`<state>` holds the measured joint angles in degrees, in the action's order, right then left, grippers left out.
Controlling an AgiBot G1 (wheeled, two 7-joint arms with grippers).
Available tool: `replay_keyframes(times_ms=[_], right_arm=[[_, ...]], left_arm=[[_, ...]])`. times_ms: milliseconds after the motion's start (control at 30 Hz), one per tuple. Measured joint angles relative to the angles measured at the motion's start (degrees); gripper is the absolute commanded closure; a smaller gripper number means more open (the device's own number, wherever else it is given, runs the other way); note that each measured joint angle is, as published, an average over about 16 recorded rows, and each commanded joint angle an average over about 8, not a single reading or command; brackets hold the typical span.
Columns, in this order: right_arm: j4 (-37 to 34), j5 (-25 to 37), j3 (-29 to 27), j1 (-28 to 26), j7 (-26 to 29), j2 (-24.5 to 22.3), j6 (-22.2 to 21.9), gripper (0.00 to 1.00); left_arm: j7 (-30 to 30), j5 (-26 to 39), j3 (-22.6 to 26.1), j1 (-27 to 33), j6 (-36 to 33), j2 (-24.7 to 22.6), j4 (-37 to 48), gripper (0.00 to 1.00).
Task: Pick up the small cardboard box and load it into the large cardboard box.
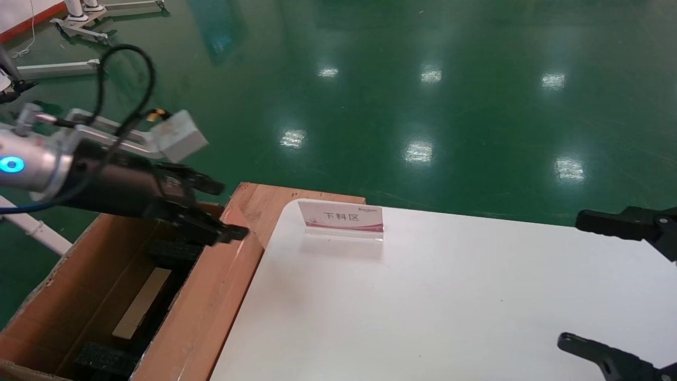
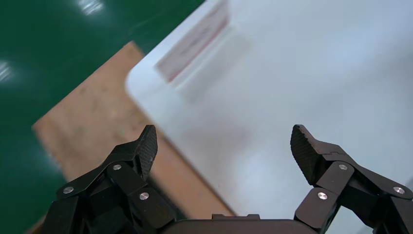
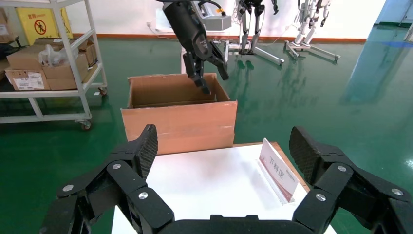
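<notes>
Head view: left gripper (image 1: 222, 209), fingers spread and holding nothing, hangs over far end of large cardboard box (image 1: 211, 312), above black foam blocks (image 1: 174, 248) inside. Box stands open on green floor (image 1: 423, 79), touching left edge of white table (image 1: 423, 307). Small cardboard box not visible on table. Placard (image 1: 341, 216) stands near table's far left corner. Right gripper (image 1: 597, 286), fingers spread wide and holding nothing, hovers at table's right edge.

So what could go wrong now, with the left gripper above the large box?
1. The open left gripper hangs close to the large box near its flap edge; moving toward the table it could catch the flap.
2. No small box is visible on the table, so loading cannot be confirmed.
3. The sign could be knocked.
</notes>
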<state>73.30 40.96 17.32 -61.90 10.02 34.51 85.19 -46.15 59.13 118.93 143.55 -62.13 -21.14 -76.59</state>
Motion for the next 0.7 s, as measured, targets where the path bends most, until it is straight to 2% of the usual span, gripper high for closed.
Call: replay_keyframes(times_ms=[700], right_arm=[[-0.01, -0.04, 0.06, -0.02, -0.03, -0.02, -0.02, 0.0]], left_arm=[[15.58, -7.6, -45.28, -36.07, -10.37, -6.11, 1.32, 0.0]])
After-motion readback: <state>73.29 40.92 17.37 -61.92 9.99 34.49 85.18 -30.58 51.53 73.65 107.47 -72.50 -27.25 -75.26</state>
